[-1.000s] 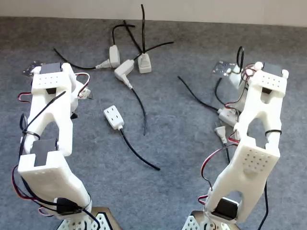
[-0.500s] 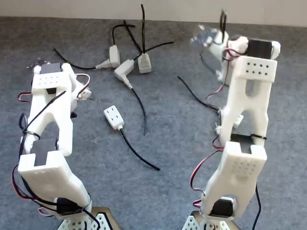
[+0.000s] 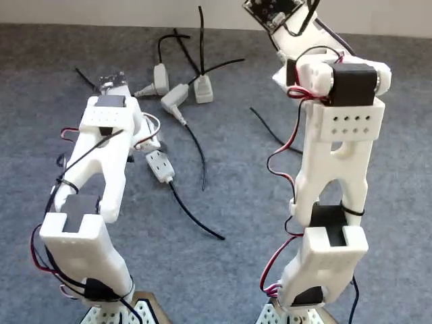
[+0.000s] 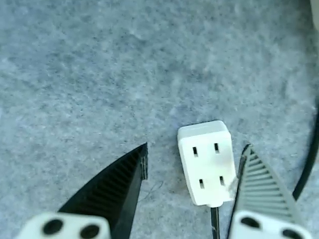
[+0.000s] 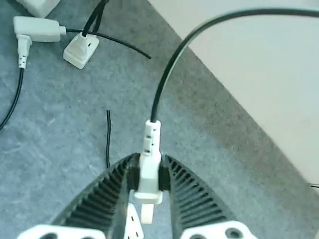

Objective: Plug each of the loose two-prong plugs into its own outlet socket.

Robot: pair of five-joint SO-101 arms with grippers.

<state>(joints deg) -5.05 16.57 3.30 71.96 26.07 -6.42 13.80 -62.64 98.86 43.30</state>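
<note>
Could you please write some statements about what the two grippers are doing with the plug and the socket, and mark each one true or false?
1. The right gripper is shut on a white plug with a black cord. True.
2. The left gripper is shut on the outlet socket. False: it is open, with the socket between its jaws.
3. That socket's slots are empty. True.
4. The held plug lies on the grey carpet. False: it is held up above it.
</note>
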